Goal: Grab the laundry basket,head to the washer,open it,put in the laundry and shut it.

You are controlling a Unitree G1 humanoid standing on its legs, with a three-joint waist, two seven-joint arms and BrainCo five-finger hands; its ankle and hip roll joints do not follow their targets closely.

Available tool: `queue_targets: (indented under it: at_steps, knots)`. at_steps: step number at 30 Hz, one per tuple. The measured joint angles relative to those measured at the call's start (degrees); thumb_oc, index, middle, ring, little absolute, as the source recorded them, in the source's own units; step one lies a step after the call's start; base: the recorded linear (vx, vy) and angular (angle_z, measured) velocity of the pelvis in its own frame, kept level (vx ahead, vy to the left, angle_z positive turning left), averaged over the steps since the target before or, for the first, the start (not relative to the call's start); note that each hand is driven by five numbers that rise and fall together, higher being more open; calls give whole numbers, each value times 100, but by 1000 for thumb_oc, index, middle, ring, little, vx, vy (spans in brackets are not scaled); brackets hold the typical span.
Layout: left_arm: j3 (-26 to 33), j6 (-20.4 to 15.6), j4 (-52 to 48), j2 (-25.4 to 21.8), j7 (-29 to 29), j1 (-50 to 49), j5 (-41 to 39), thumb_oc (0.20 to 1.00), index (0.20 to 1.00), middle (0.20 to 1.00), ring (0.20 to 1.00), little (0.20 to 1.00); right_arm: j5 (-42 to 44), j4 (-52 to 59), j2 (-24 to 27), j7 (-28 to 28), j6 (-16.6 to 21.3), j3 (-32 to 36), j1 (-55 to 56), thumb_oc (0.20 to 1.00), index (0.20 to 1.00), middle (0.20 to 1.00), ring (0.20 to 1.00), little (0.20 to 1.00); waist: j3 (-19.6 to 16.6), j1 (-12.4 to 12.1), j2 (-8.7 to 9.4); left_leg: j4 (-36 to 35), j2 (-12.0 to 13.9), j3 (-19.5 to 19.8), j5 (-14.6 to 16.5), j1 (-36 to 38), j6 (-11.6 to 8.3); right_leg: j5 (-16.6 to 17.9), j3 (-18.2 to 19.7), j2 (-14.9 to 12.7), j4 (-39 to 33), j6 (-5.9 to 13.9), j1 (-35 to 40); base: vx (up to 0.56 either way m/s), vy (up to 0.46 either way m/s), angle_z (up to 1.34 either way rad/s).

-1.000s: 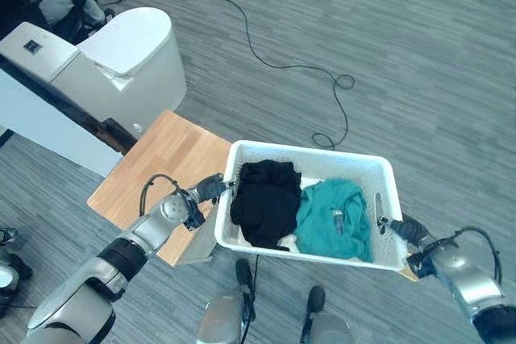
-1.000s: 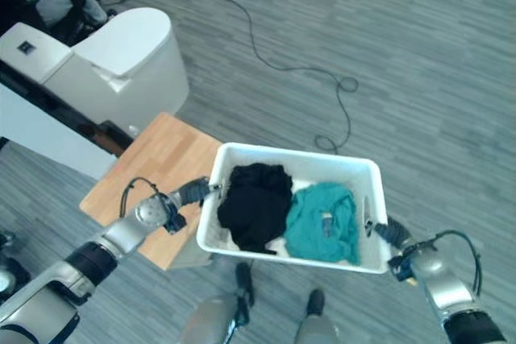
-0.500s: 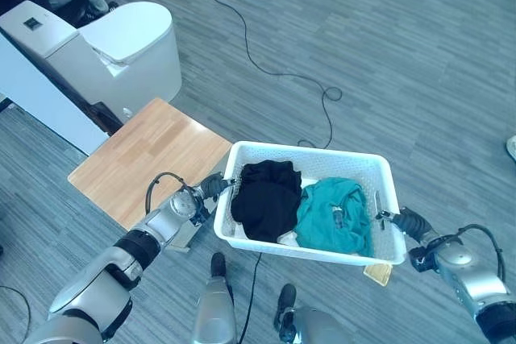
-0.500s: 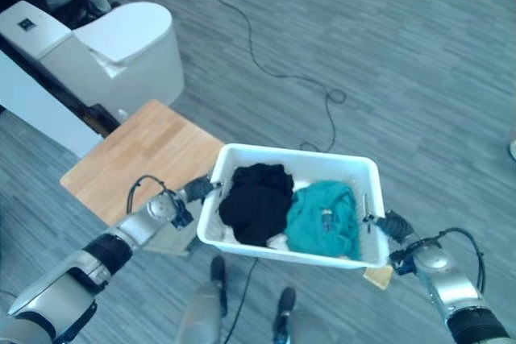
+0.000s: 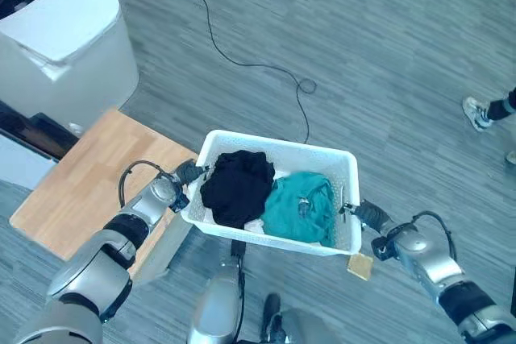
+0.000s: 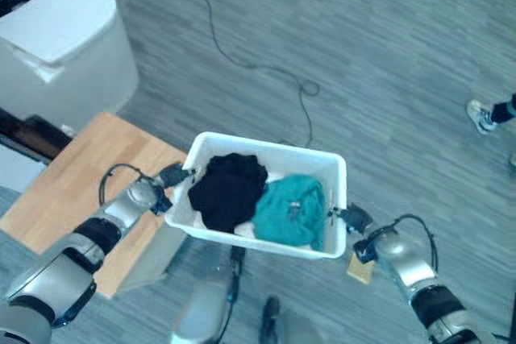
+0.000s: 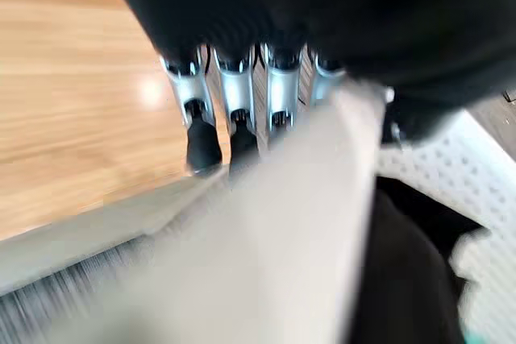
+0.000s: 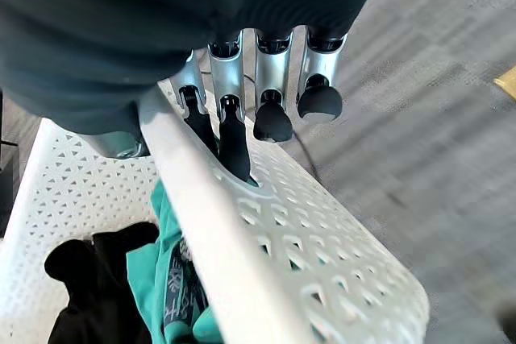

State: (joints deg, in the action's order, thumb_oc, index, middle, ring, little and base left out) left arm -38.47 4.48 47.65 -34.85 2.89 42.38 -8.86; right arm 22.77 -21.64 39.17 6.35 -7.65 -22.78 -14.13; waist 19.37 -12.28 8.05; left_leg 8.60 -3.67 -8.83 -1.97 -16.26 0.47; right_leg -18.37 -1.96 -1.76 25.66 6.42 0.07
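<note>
A white perforated laundry basket hangs above the floor between my two hands. Inside lie a black garment on the left and a teal garment on the right. My left hand grips the basket's left end; in the left wrist view its fingers curl down over the rim. At the other end my right hand holds on, and the right wrist view has its fingers hooked into the handle slot of the basket wall.
A low wooden table stands to the left, just beside the basket. Behind it sits a rounded white appliance. A black cable snakes over the grey floor. A small tan piece lies under the basket's right end. A person's shoe is at the far right.
The view has swung right and the basket, held in both hands, now hangs clear of the wooden table's edge. A person's shoe has come into view at the right.
</note>
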Motion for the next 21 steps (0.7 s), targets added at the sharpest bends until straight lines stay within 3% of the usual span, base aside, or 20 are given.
queue_targets:
  at_steps: [1, 2, 3, 4, 5, 6, 8, 9, 10, 11, 13, 14, 15, 16, 18, 20, 21]
  knots:
    - [19, 72, -5, -39, -31, -21, 1, 200, 200, 200, 200, 200, -5, 18, -110, 1, 2, 88, -41, 200, 200, 200, 200, 200, -7, 35, 14, 7, -28, -54, -29, 139, 154, -21, 136, -51, 707, 407, -204, 441, 118, -27]
    - [63, 94, -116, -106, -30, -29, 1, 200, 200, 200, 200, 200, -5, 35, -181, -4, 15, 140, -37, 200, 200, 200, 200, 200, -24, 60, 44, -29, -71, -69, -14, 302, 342, 5, 140, -104, 1294, 675, -379, 574, 154, 3]
    - [204, 101, -285, -129, -45, -63, 14, 200, 200, 200, 200, 200, -46, 84, -205, 15, 9, 175, 55, 200, 200, 200, 200, 200, -81, 115, 153, -15, -149, -26, 57, 439, 516, 469, 154, -151, 2103, 1003, -656, 280, 75, 28]
    - [213, 97, -320, -146, -59, -63, 21, 200, 200, 200, 200, 200, -56, 72, -251, -2, 13, 185, 78, 200, 200, 200, 200, 200, -112, 168, 198, -3, -194, -28, 66, 487, 536, 534, 86, -148, 2246, 1006, -703, 438, 96, 27]
    - [230, 109, -343, -29, -88, -53, 38, 200, 200, 200, 200, 200, -119, 134, -231, 0, 4, 246, 146, 200, 200, 200, 200, 200, -162, 251, 192, 22, -227, 246, 284, 542, 693, 629, 6, -128, 2434, 971, -853, 288, 36, 72]
    - [223, 167, -289, 35, -222, -53, 42, 200, 200, 200, 200, 200, -229, 73, -333, -20, 14, 453, 108, 200, 200, 200, 200, 200, -102, 551, 70, -88, -239, 514, 222, 764, 744, 549, -689, -293, 2552, 435, -1067, 426, 25, 72]
    - [211, 172, -281, 70, -199, -62, 44, 200, 200, 200, 200, 200, -315, 41, -304, -5, 6, 493, 78, 200, 200, 200, 200, 200, -78, 691, -28, -235, -209, 672, 293, 986, 781, 530, -1049, -334, 2240, 194, -1346, 477, -77, 55]
    - [210, 190, -122, 265, -246, 8, 45, 200, 200, 200, 200, 200, -333, 8, -290, -9, 6, 626, 109, 200, 200, 200, 200, 200, 23, 907, -239, -365, -141, 935, 342, 1220, 779, 410, -1352, -300, 1618, -145, -1468, 398, -131, 61]
    - [204, 192, -18, 376, -244, 68, 45, 200, 200, 200, 200, 200, -332, -54, -262, -23, 6, 671, 100, 200, 200, 200, 200, 200, 107, 1073, -377, -395, -106, 1135, 367, 1338, 732, 413, -1417, -239, 1043, -242, -1526, 412, -193, 103]
    - [133, 188, 65, 442, -222, 132, 46, 200, 200, 200, 200, 200, -328, -149, -241, -23, 5, 672, 108, 200, 200, 200, 200, 200, 119, 1238, -419, -393, -133, 1164, 381, 1444, 657, 615, -1400, -240, -31, -293, -1639, 290, -139, 76]
    - [133, 169, 218, 581, -245, 208, 47, 200, 200, 200, 200, 200, -306, -165, -216, -58, 11, 683, 166, 200, 200, 200, 200, 200, 107, 1323, -422, -377, -239, 1296, 533, 1599, 457, 1096, -1147, -339, -848, -295, -1924, 412, -211, 49]
    - [133, 167, 275, 623, -247, 233, 46, 200, 200, 200, 200, 200, -297, -168, -207, -84, 11, 683, 177, 200, 200, 200, 200, 200, 105, 1345, -447, -388, -262, 1316, 567, 1654, 448, 1288, -1061, -374, -974, -296, -2035, 569, -355, 60]
    - [116, 167, 573, 800, -262, 347, 48, 200, 200, 200, 200, 200, -280, -176, -190, -112, 11, 682, 191, 200, 200, 200, 200, 200, 65, 1468, -548, -332, -295, 1600, 790, 1747, 389, 1746, -572, -354, -1594, -178, -2218, 431, -275, 71]
    - [113, 181, 622, 843, -269, 375, 49, 200, 200, 200, 200, 200, -279, -191, -193, -124, 8, 680, 197, 200, 200, 200, 200, 200, 68, 1549, -563, -264, -325, 1584, 795, 1766, 408, 1996, -464, -400, -1915, -216, -2170, 421, -293, 77]
    - [98, 169, 926, 1140, -333, 386, 57, 200, 200, 200, 200, 200, -268, -397, -198, -133, 3, 679, 250, 200, 200, 200, 200, 200, 45, 1631, -626, -134, -348, 1837, 1063, 2064, 168, 2555, -465, -661, -2507, -235, -2013, 284, -203, 86]
    - [-31, 175, 970, 1187, -331, 370, 83, 200, 200, 200, 200, 200, -266, -445, -190, -126, 2, 673, 331, 200, 200, 200, 200, 200, 7, 1633, -571, 60, -357, 1834, 1425, 2304, -58, 2631, -493, -820, -2640, -386, -1638, 474, -327, 76]
    - [-47, 179, 973, 1219, -334, 353, 103, 200, 200, 200, 200, 200, -264, -444, -176, -125, 2, 672, 369, 200, 200, 200, 200, 200, -29, 1624, -560, 135, -356, 1840, 1608, 2383, -107, 2772, -497, -837, -2649, -282, -1500, 806, -595, 22]
